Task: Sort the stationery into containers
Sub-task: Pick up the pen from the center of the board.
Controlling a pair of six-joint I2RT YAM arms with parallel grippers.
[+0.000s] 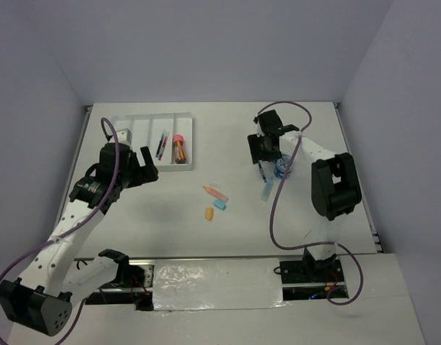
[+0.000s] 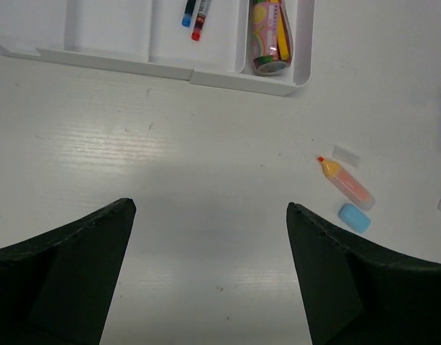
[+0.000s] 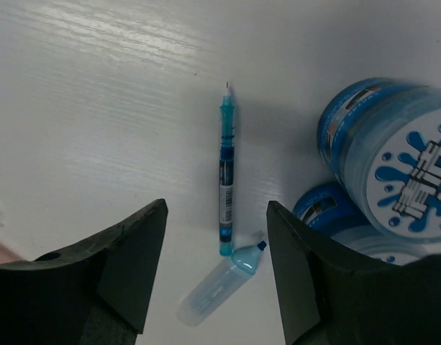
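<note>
The white divided tray (image 1: 143, 130) lies at the far left, holding thin pens (image 1: 161, 145) and a pink-capped orange piece (image 1: 178, 149). My left gripper (image 1: 137, 169) hovers open just in front of the tray (image 2: 227, 77) with nothing between its fingers (image 2: 210, 205). Mid-table lie an orange-tipped tube (image 2: 346, 183), a light-blue cap (image 2: 355, 218) and an orange cap (image 1: 209, 213). My right gripper (image 3: 217, 204) is open, its fingers straddling the lower end of a blue pen (image 3: 226, 176) without touching it. A pale blue tube (image 3: 219, 287) lies just below the pen. Two blue-lidded tubs (image 3: 393, 147) stand to the right.
A small clear cap (image 2: 344, 155) lies beside the orange-tipped tube. The lower tub (image 3: 328, 208) sits close to my right finger (image 3: 306, 266). Grey walls enclose the table on three sides.
</note>
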